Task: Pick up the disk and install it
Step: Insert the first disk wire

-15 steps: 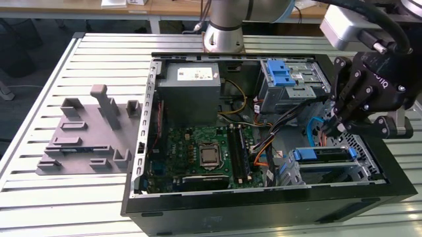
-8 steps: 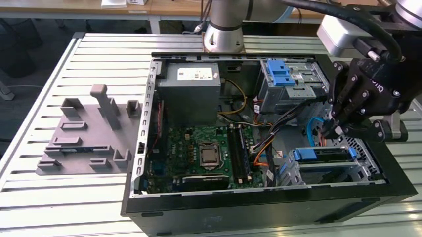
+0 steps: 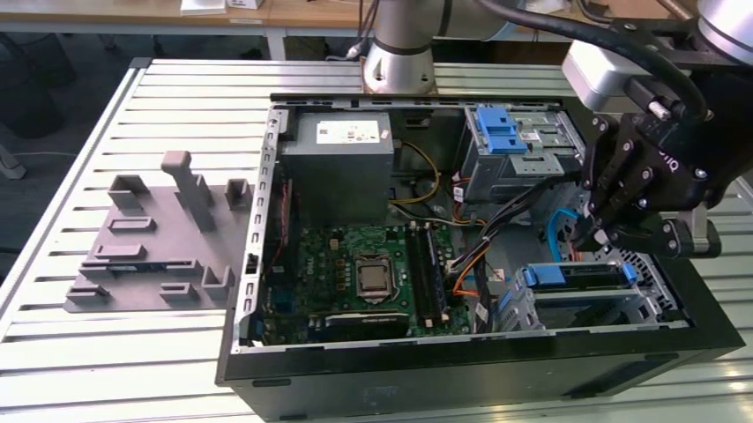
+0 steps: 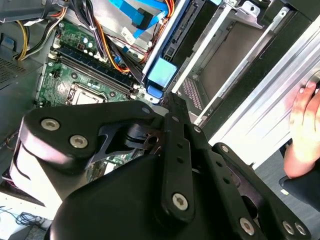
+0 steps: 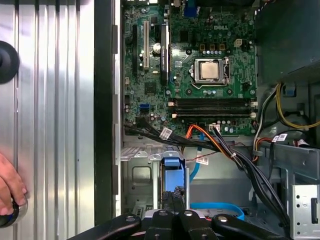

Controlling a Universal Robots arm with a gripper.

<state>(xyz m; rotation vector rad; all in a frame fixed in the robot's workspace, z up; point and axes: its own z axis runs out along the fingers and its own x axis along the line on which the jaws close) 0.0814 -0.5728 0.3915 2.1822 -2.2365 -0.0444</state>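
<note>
My gripper (image 3: 600, 236), pinched narrow, hovers just above the disk (image 3: 577, 276) — directly below me, lengthwise across the exterior view.

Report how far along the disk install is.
Done: the disk stands in the drive cage, blue rail up. In hand: the end effector is right above it, contact unclear. Left: full seating cannot be confirmed.

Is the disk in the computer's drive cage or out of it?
In: the disk stands on edge in the drive cage; fully seated, cannot tell.
</note>
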